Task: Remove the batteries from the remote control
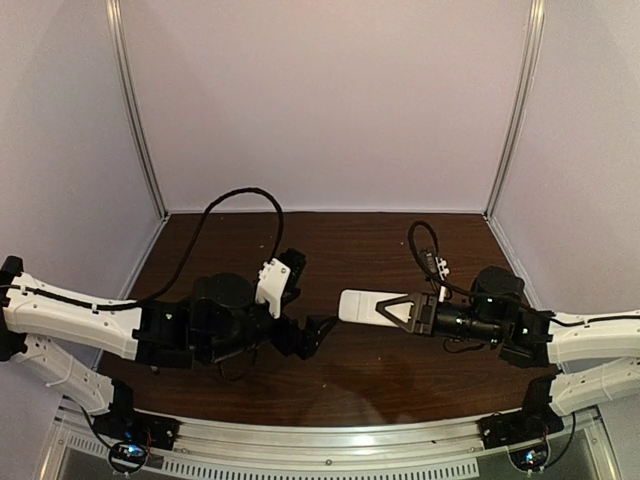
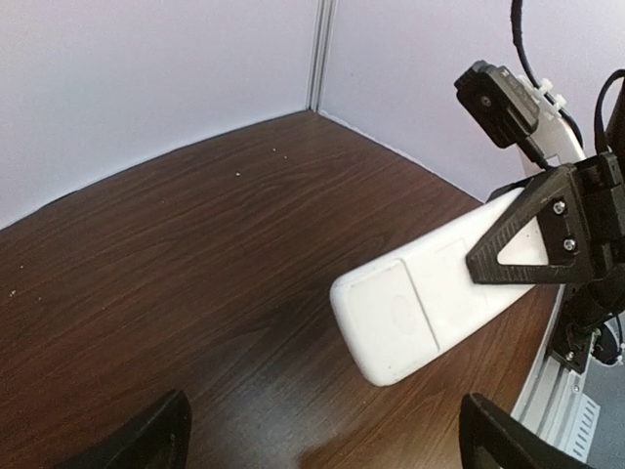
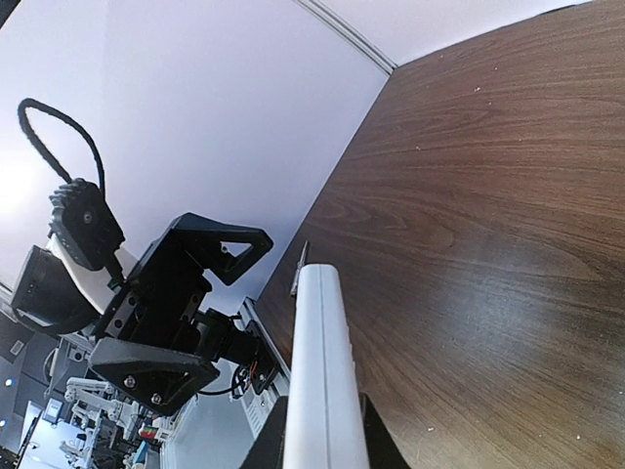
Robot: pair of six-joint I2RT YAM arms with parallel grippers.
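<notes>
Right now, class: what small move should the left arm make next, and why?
Probably ease the open left gripper toward the remote's free end. The right gripper is shut on the remote's other end, plain back up, and the battery cover at the free end looks closed; no batteries show.

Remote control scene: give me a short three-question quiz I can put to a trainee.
1. Which gripper holds the remote?
2. True or false: the left gripper is open and apart from the remote.
3. The left wrist view shows the remote's: A button side, B plain white back, C open battery bay.
Key: 1 the right gripper; 2 true; 3 B.
</notes>
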